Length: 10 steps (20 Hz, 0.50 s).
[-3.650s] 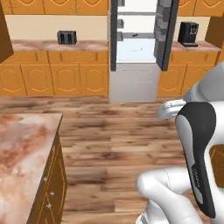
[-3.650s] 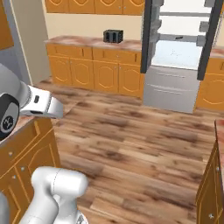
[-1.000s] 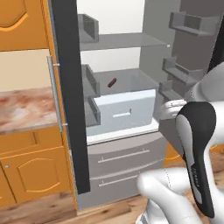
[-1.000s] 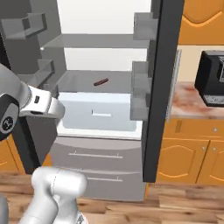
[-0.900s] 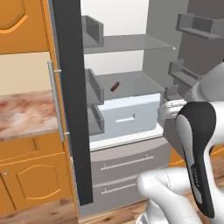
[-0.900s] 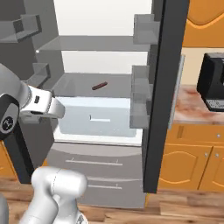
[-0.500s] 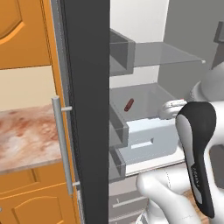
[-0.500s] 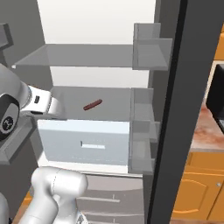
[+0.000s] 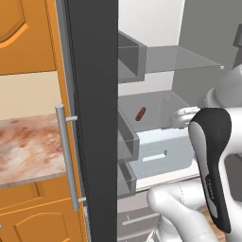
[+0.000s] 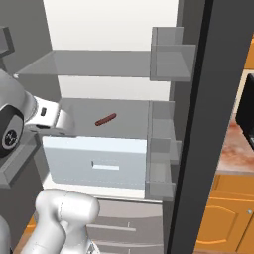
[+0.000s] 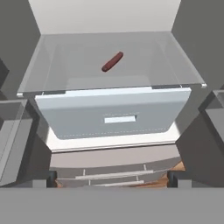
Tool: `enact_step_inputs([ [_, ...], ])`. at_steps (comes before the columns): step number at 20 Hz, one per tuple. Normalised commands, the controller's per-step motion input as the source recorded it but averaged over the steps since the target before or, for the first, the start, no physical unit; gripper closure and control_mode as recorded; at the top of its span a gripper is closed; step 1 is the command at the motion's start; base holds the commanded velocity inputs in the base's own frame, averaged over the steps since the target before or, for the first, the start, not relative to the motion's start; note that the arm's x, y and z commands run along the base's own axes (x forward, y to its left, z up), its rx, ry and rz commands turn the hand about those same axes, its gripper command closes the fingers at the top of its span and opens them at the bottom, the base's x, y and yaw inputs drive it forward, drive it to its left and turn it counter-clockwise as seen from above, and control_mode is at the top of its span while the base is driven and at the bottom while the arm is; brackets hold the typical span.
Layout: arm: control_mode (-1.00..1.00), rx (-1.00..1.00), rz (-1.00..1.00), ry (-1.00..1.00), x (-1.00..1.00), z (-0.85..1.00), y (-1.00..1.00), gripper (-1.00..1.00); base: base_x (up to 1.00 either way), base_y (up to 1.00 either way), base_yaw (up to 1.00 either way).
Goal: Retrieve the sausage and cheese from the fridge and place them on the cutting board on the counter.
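Left base view: the fridge (image 9: 94, 118) is standing open, and the sausage (image 9: 140, 114) is lying on a glass shelf (image 9: 156, 106), around its middle.

Right base view: the sausage (image 10: 105, 119) is resting mid-shelf above the white drawer (image 10: 94, 161).

Hand view: the gripper (image 11: 112, 179) is facing the shelf, fingers spread fully, holding nothing, well short of the sausage (image 11: 112, 61). No retrieval is done yet; the cheese is not identifiable.

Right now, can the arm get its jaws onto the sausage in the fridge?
Probably yes. The fridge doors stand open, the sausage lies alone on a glass shelf with nothing in front, and the jaws are open, facing it from short of the shelf.
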Motion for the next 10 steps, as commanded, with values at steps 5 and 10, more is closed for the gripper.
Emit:
enact_step_inputs([
  [5, -1.0, 0.02, 0.0, 0.23, 0.62, -0.22, 0.0, -1.0, 0.0, 0.0, 0.0],
  [10, -1.0, 0.05, 0.0, 0.15, 0.91, -0.47, 0.0, -1.0, 0.0, 0.0, 0.0],
])
